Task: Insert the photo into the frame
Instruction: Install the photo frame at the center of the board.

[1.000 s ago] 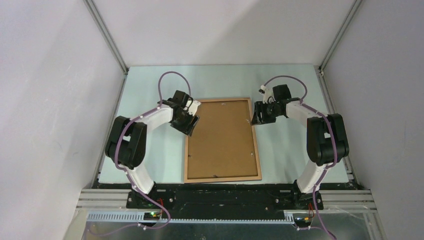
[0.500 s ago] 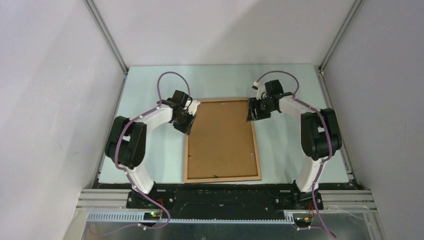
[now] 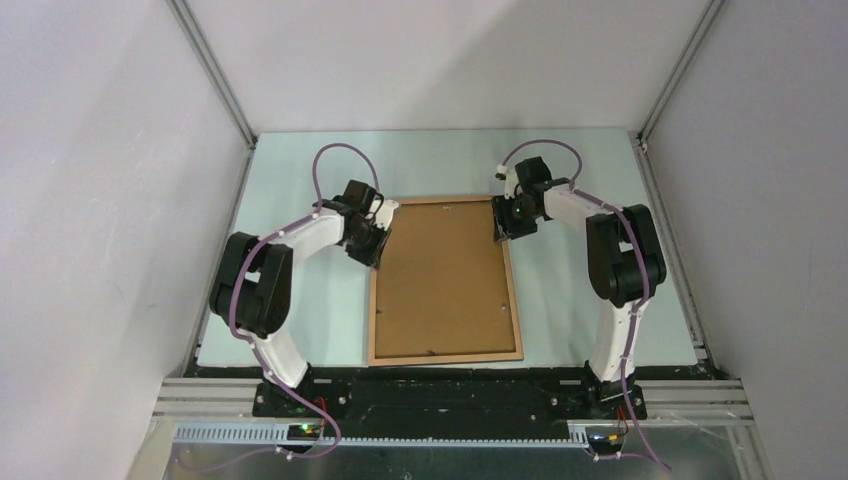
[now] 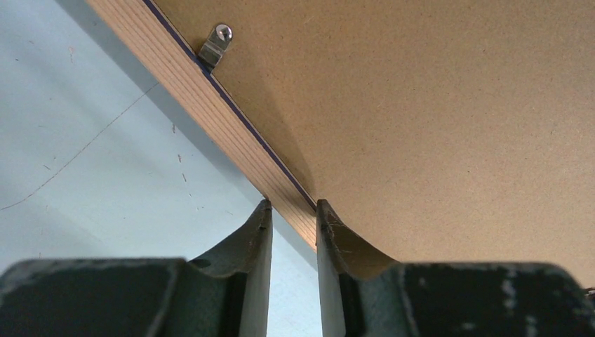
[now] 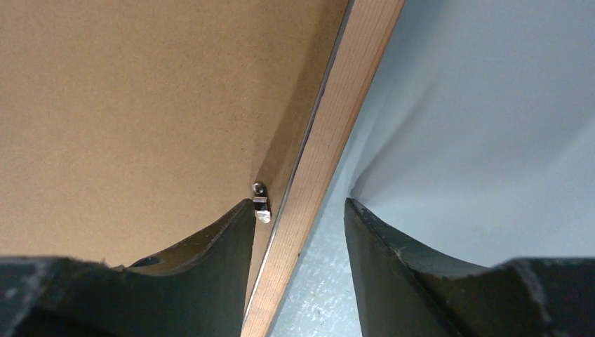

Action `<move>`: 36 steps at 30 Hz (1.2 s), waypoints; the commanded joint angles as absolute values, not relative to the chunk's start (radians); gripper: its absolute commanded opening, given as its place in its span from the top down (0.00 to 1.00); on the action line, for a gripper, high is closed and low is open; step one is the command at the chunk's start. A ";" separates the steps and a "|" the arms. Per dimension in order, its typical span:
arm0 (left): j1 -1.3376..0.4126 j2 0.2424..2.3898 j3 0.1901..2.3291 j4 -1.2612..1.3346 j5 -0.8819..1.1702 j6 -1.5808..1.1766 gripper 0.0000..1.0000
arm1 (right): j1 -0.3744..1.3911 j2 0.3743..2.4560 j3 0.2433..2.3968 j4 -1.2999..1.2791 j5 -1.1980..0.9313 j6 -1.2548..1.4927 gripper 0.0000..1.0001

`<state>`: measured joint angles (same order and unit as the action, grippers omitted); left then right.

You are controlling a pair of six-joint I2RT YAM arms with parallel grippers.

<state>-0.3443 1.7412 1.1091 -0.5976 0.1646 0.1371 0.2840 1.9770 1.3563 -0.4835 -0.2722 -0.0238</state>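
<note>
Top external view: frame point(image 3: 445, 357), back up, flat on the counter point(image 3: 320, 310); brown backing board point(image 3: 445, 280) covers it, photo not visible; left tool point(image 4: 292, 214) clenched on the left rail; right tool point(image 5: 299, 210) released, straddling the right rail beside a clip point(image 5: 260, 203). Advice: close squarely clear of the clip, lift both sides level.

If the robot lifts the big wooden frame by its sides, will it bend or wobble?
Probably stiff: the frame has wood-grain rails all round. It may tip, being wide and flat. The brown backing board probably stays in, since a metal clip holds it.
</note>
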 commanded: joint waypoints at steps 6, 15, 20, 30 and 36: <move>-0.342 1.746 1.114 -0.573 0.198 0.151 0.94 | 0.302 2.019 1.429 -0.539 -0.219 -0.036 0.51; -0.342 1.745 1.114 -0.574 0.197 0.152 0.95 | 0.309 2.024 1.437 -0.552 -0.234 -0.034 0.50; -0.343 1.737 1.111 -0.575 0.195 0.152 0.95 | 0.315 2.033 1.444 -0.560 -0.217 -0.037 0.53; -0.342 1.736 1.111 -0.575 0.190 0.155 0.96 | 0.323 2.062 1.475 -0.590 -0.179 -0.049 0.62; -0.341 1.736 1.111 -0.574 0.190 0.156 0.96 | 0.318 2.055 1.482 -0.598 -0.186 -0.066 0.68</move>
